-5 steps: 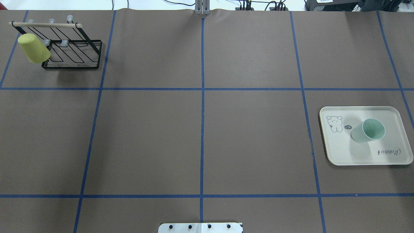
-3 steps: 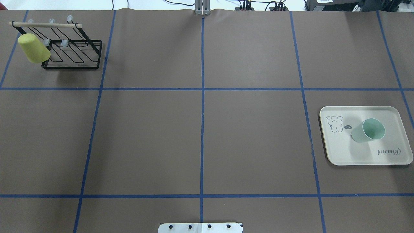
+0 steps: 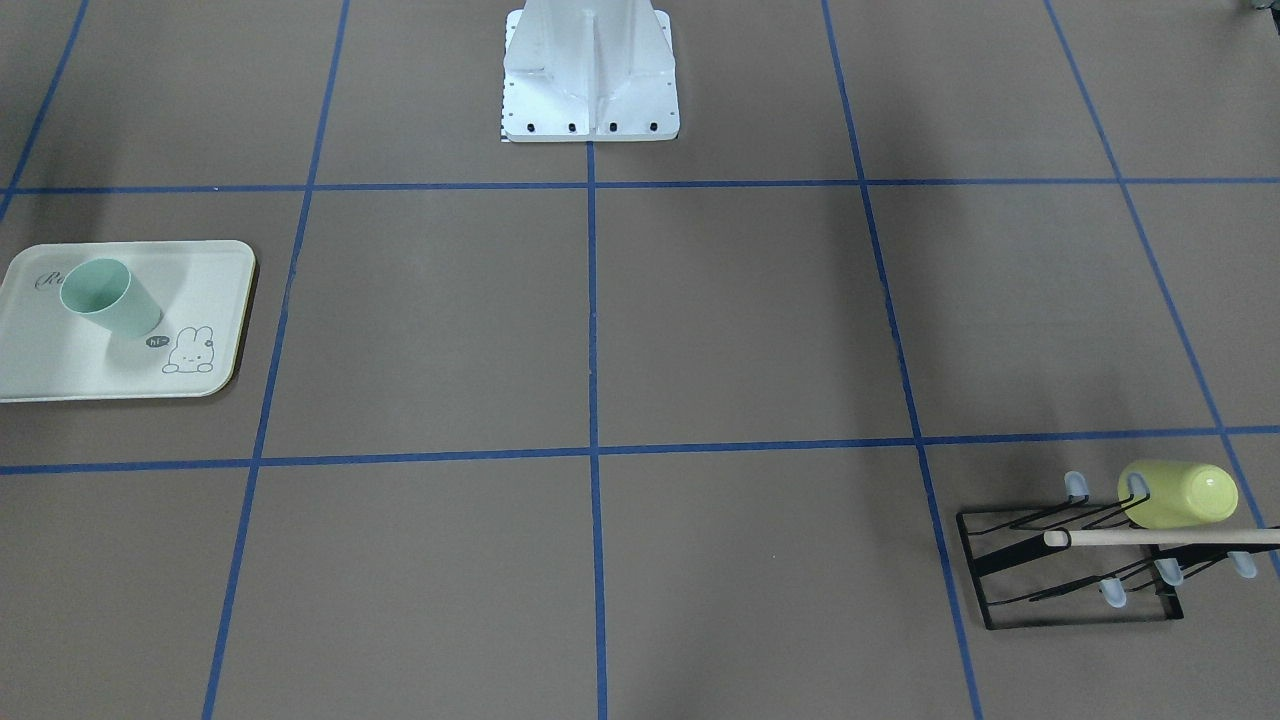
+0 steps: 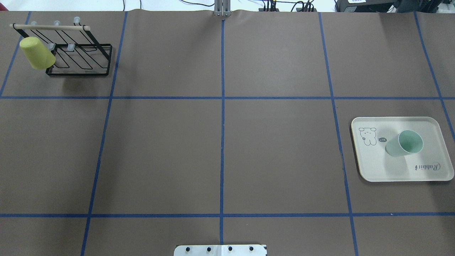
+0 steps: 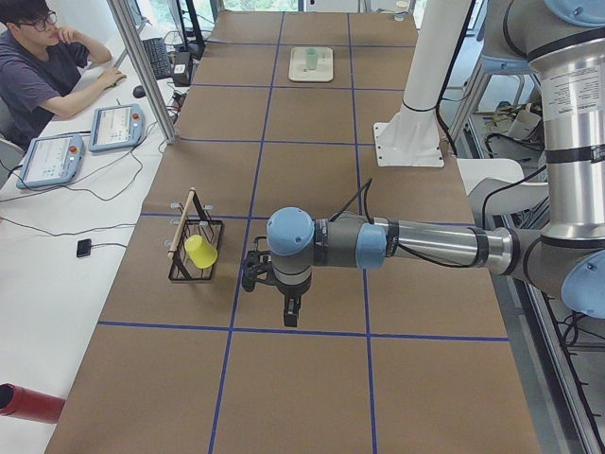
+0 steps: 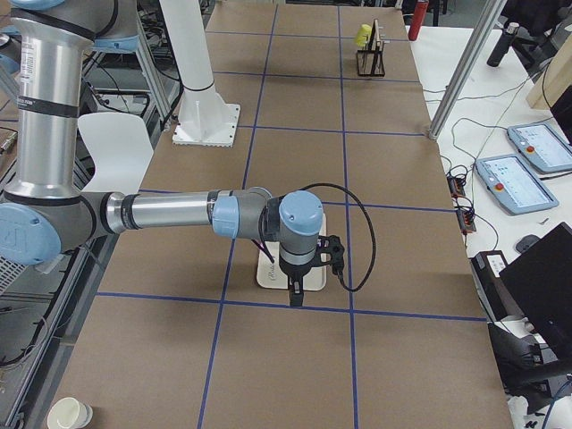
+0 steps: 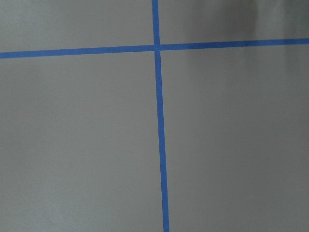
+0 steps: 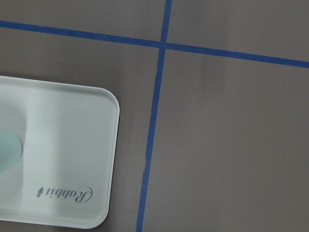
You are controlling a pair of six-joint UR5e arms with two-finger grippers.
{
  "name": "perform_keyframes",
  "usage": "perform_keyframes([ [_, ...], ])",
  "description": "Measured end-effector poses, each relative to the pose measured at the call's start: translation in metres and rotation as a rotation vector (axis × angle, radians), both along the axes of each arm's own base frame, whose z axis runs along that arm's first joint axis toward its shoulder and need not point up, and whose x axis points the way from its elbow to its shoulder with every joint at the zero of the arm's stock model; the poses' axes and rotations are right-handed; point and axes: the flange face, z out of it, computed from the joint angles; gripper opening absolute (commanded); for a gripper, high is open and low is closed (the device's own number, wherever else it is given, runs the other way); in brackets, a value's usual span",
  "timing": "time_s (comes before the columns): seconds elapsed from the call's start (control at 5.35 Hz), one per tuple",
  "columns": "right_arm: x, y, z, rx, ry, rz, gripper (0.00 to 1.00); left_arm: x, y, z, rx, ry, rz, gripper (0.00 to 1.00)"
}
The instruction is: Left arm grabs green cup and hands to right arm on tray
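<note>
Brown counter [image 4: 277,156] is carrying the tray [image 4: 376,170] at 3 o'clock overhead. The green cup [image 4: 404,143] is standing upright on it, long axis vertical, mouth facing up (pale mint, plain, slightly tapered). Both the left claw [image 5: 291,320] and right claw [image 6: 296,299] are pointing down; open or closed, I cannot tell.

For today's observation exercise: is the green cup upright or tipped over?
Upright: the green cup stands on the tray, open mouth facing up.

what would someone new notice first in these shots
The pale green cup stands mouth-up on the cream Rabbit tray, on the right side of the table. Far left, a yellow-green cup rests on the black wire rack. In the side views, the left arm and the right arm stretch out above the table.
</note>
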Motion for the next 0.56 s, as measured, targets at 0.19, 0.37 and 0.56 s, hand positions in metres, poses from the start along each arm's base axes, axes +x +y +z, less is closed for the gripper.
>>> perform_keyframes([
  [0.19, 0.0000, 0.0002, 0.0004, -0.002, 0.000, 0.001, 1.00, 0.0000, 0.0000, -0.0015, 0.003, 0.000, 0.000, 1.00],
  [0.37, -0.0001, 0.0003, 0.0005, -0.003, -0.001, 0.002, 1.00, -0.0001, 0.0001, -0.0033, 0.007, -0.001, 0.000, 1.00],
  [0.56, -0.0002, 0.0003, 0.0005, -0.005, -0.001, 0.004, 1.00, -0.0004, 0.0001, -0.0041, 0.009, -0.005, 0.000, 1.00],
])
